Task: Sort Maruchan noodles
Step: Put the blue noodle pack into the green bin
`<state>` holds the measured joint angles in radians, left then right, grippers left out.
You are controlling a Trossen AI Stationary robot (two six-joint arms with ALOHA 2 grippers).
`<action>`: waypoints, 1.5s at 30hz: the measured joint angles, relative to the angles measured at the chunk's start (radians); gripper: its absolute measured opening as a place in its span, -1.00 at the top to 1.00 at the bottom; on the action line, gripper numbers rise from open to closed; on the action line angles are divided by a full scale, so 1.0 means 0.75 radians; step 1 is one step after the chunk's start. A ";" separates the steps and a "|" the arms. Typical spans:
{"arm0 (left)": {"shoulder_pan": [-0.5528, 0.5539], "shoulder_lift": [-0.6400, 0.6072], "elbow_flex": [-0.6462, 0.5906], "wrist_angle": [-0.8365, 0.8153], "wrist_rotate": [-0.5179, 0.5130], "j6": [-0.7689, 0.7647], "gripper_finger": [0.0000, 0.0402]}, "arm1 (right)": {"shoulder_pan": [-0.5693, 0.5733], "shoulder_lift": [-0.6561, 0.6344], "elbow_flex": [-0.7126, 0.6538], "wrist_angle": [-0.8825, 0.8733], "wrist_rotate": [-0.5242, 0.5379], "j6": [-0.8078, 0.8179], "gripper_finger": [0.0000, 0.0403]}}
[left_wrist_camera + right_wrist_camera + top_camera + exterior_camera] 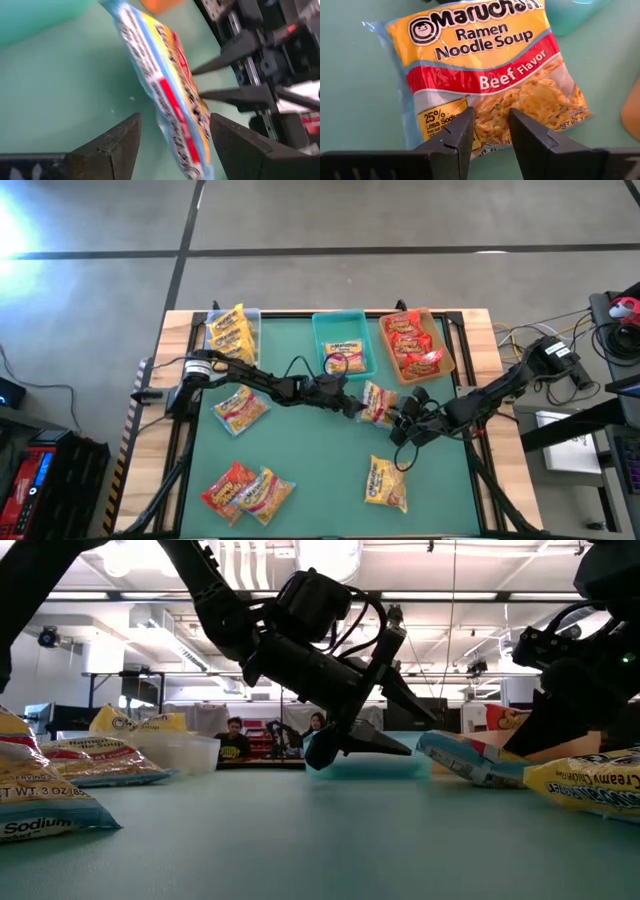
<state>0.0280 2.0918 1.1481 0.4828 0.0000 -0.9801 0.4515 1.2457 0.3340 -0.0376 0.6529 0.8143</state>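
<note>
A Beef Flavor Maruchan noodle packet (pixel 378 402), yellow and red with pale blue edges, lies mid-table between both grippers. In the low view the packet (pixel 470 758) is tilted, with its end toward my left gripper raised. My left gripper (pixel 175 119) is open and rolled onto its side. One of its fingers stands above that raised end and one below, with no touch that I can see. My right gripper (pixel 491 112) comes in from the table's right and is shut on the packet's other end. My right gripper pinches the packet's label-bottom end (pixel 490 136) between its two fingers, slanting down from the table's right. The printed face is turned toward its camera. The packet sits tilted, held end low and far end (pixel 428 743) raised; the fingers hide the exact contact.
Three bins stand along the far edge: a clear bin (pixel 214 332) with yellow packets, a teal bin (pixel 320 352) with a multicoloured one, and a tan bin (pixel 448 348) with red ones. Loose packets lie at left (pixel 240 408), near left (pixel 232 485) (pixel 266 492) and near right (pixel 385 482).
</note>
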 joint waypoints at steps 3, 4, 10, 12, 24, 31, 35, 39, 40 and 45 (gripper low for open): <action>0.000 0.011 0.002 0.009 -0.036 -0.063 -0.09 | -0.001 0.000 0.000 0.000 -0.004 0.000 0.42; 0.000 0.018 0.003 0.009 -0.038 -0.088 -0.09 | -0.001 0.000 -0.001 0.000 -0.005 0.000 0.41; 0.000 0.059 0.003 0.148 -0.057 -0.132 -0.09 | -0.001 0.000 -0.001 0.000 -0.005 -0.002 0.43; 0.002 0.062 0.003 0.182 -0.058 -0.131 -0.09 | 0.000 0.000 -0.001 0.000 -0.005 -0.004 0.43; 0.004 0.066 0.020 0.145 -0.125 -0.134 -0.09 | -0.001 0.003 -0.002 0.069 0.026 -0.070 0.44; 0.002 0.132 0.158 0.029 -0.043 -0.070 -0.09 | -0.001 0.004 -0.004 0.092 0.023 -0.089 0.45; 0.002 0.142 0.197 -0.039 -0.038 -0.038 -0.06 | -0.001 0.004 -0.004 0.093 0.024 -0.075 0.46; 0.004 0.140 0.198 -0.044 -0.037 -0.032 0.06 | -0.001 0.004 -0.005 0.094 0.027 -0.089 0.46; 0.004 0.140 0.198 -0.047 -0.036 -0.032 0.11 | -0.001 0.004 -0.005 0.093 0.027 -0.090 0.46; 0.008 0.140 0.198 -0.049 -0.026 -0.037 0.36 | -0.001 0.001 -0.005 0.093 0.023 -0.094 0.44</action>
<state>0.0339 2.1967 1.2964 0.4459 -0.0194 -1.0076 0.4511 1.2462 0.3302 0.0320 0.6700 0.7434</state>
